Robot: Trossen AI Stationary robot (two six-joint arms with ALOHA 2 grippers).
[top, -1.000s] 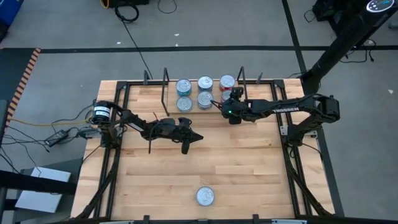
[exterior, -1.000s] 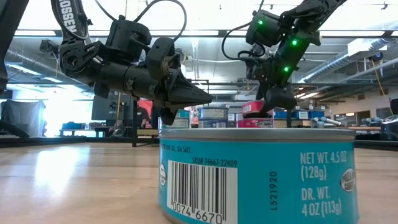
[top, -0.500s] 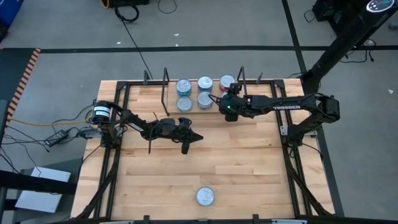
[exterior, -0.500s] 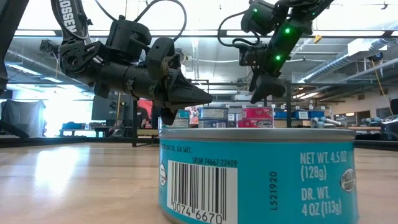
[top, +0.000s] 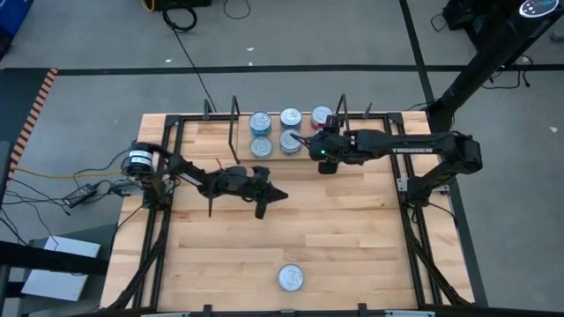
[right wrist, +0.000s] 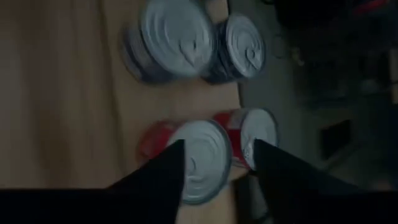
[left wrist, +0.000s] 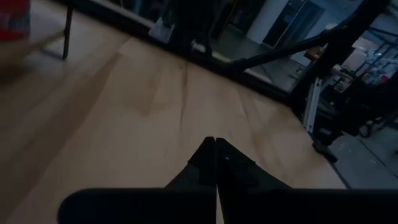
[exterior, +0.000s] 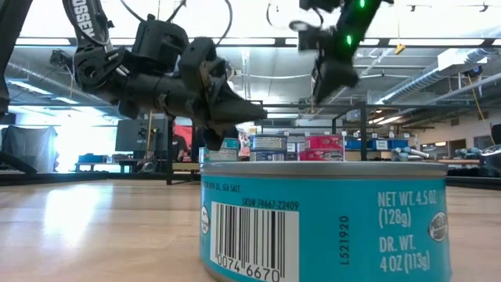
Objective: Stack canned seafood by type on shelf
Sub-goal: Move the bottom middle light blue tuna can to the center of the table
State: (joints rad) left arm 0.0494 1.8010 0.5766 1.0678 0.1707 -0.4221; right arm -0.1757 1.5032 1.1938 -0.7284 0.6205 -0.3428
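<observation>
Six tins (top: 289, 130) are seen on the shelf (top: 286, 150) at the worktop's far edge, blue-labelled beside red. One blue tin (top: 291, 278) lies near the front edge. The right gripper (top: 322, 141) is raised above the red tins (right wrist: 199, 158), fingers apart, nothing held. The left gripper (top: 275, 195) is clenched empty mid-worktop.

Two dark, near-black jointed arms, matte housings, white block lettering along the right arm (top: 414, 151) forearm and on the left arm (exterior: 86, 27) upper link. Thin black cables looping off the wrist housings, green indicator lights glowing on the right wrist, a round silver-and-black motor cap at the left arm's base joint. Left gripper (left wrist: 216, 163) ending in two flat dark fingers tapering to a point; right gripper (right wrist: 217, 165) with two broad dark wedge-shaped fingers.
</observation>
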